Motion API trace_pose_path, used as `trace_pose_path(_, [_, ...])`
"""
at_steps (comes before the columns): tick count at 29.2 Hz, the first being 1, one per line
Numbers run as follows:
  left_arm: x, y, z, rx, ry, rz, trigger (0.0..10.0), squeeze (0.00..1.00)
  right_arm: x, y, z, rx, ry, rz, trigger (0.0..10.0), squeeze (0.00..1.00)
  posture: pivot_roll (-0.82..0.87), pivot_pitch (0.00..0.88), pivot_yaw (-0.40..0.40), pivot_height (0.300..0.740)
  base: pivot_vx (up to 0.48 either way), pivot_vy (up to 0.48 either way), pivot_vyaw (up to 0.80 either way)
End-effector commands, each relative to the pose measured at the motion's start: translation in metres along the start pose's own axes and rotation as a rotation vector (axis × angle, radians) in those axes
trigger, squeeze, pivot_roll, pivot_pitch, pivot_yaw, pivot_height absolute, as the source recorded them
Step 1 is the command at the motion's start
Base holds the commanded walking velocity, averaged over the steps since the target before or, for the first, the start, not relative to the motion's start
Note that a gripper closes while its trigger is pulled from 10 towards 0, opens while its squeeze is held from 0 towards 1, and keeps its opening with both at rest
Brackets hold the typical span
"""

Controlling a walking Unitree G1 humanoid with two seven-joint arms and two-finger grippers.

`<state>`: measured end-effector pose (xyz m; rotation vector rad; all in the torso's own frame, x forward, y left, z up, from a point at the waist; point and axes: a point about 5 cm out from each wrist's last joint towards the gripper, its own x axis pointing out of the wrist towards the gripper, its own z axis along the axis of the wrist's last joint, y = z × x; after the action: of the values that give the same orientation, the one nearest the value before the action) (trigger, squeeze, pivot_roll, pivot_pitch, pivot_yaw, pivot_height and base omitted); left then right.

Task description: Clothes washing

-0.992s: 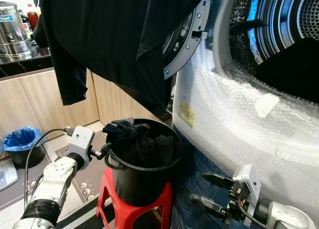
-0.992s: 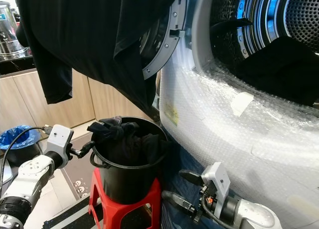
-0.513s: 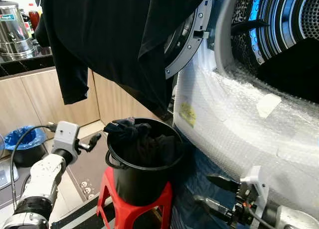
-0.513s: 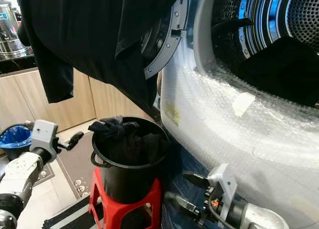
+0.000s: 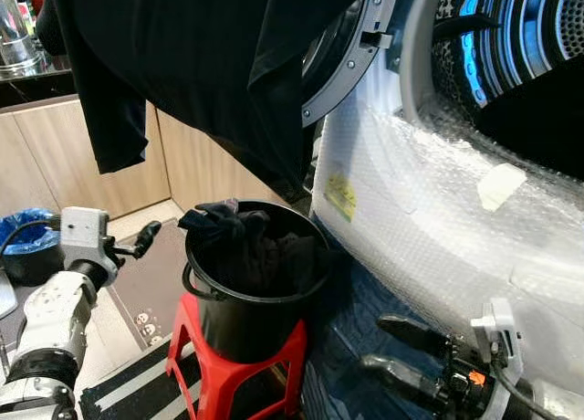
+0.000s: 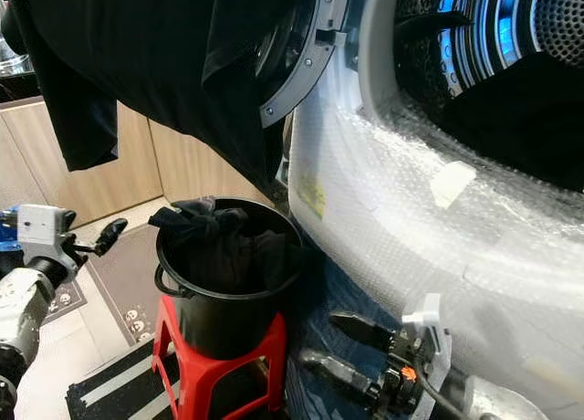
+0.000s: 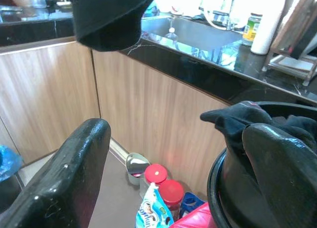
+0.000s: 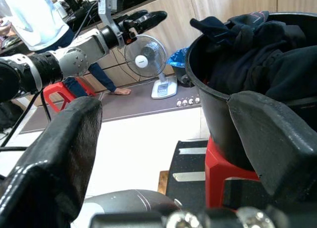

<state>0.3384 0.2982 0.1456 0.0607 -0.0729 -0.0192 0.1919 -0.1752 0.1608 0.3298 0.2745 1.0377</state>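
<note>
Dark crumpled clothes [image 5: 245, 242] fill the round black plastic bucket [image 5: 248, 324] at the lower centre of the frame, one soft bunch spilling over its rim on the left. The bucket stands on a red plastic stool [image 5: 274, 370] with squared legs, which rests on a dark striped mat [image 5: 137, 394]. Just right of the bucket rises the front of the white washing machine [image 5: 429, 219], wrapped in crinkled bubble film, its curved edge close beside the bucket's rim; the round grey metal door [image 5: 351, 59] stands swung open at upper centre, and the perforated steel drum [image 5: 538, 36] glows blue at upper right. A large black T-shirt [image 5: 201, 64] hangs over the door, its limp hem dangling just above the bucket. The left gripper [image 5: 144, 238] hovers at mid-left, apart from the bucket's handle, its glossy black fingers [image 7: 64, 173] spread and holding nothing, with bare brown floor [image 5: 155, 283] open beneath it. The right gripper [image 5: 394, 345] sits at lower right, low against the machine's base, fingers [image 8: 54, 153] parted wide and empty. Smooth wood-grain cabinets [image 5: 55, 160] close the space at left, with a blue-lined bin [image 5: 27, 233] at the far left edge.
</note>
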Motion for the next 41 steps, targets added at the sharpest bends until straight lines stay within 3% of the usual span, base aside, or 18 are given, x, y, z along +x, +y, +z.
trace_pose_path(1, [0.001, -0.001, 0.001, -0.027, -0.006, -0.013, 10.0, 0.0, -0.001, -0.001, 0.005, -0.012, -0.02, -0.029, 10.0, 0.0, -0.02, 0.184, -0.12, 0.74, 0.0, 0.0, 0.0])
trace_pose_path(11, [-0.003, 0.004, 0.0, -0.046, -0.018, -0.009, 10.0, 0.0, 0.003, -0.004, 0.011, -0.007, -0.07, -0.048, 10.0, 0.0, -0.02, 0.174, -0.122, 0.74, 0.0, 0.0, 0.0])
trace_pose_path(20, [0.003, 0.004, 0.005, -0.059, -0.011, -0.026, 10.0, 0.0, -0.007, 0.007, 0.02, -0.03, -0.068, -0.063, 10.0, 0.0, -0.07, 0.224, -0.141, 0.74, 0.0, 0.0, 0.0])
trace_pose_path(41, [0.009, 0.001, 0.006, -0.074, 0.001, -0.047, 10.0, 0.0, -0.01, 0.011, 0.026, -0.023, -0.071, -0.081, 10.0, 0.0, -0.08, 0.242, -0.145, 0.74, 0.0, 0.0, 0.0])
